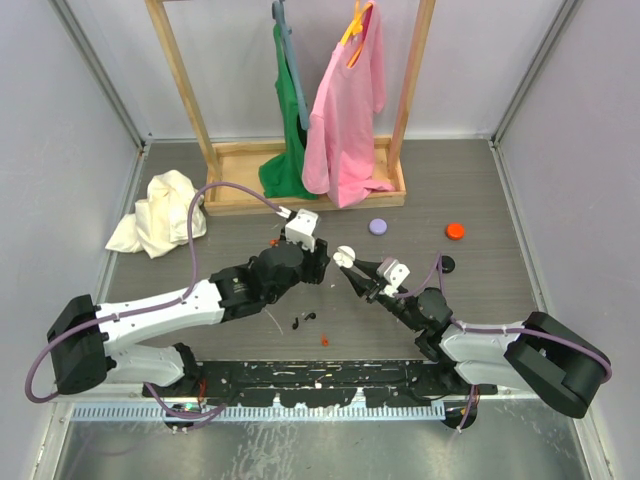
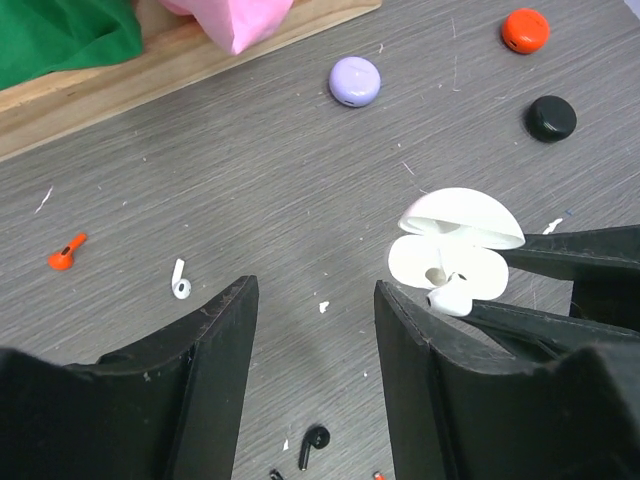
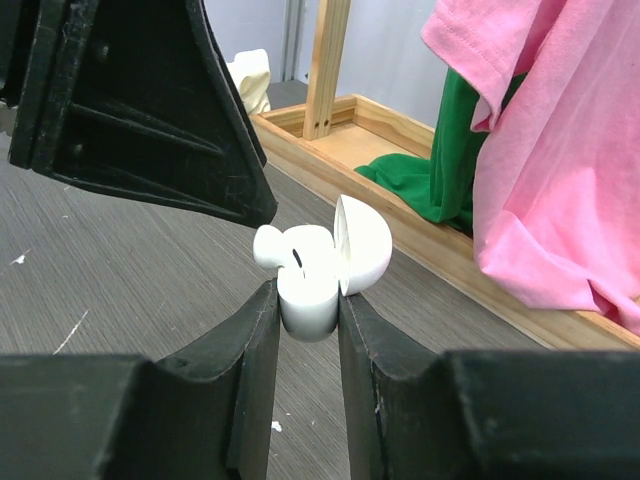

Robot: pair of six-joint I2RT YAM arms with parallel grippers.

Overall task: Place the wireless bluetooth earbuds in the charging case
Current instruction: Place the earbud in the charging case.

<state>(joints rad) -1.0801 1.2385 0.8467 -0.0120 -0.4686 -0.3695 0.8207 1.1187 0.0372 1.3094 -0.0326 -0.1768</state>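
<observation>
My right gripper is shut on the white charging case, held off the table with its lid hinged open. One white earbud rests in the case's top, its head sticking out to the left. My left gripper is open and empty, its right finger just beside the case and that earbud. A second white earbud lies on the table to the left of the left gripper. In the top view the two grippers meet at the case mid-table.
A purple case, an orange case and a black case lie to the right. Black earbuds and orange earbuds are scattered nearby. A wooden rack with green and pink shirts stands behind; a white cloth lies far left.
</observation>
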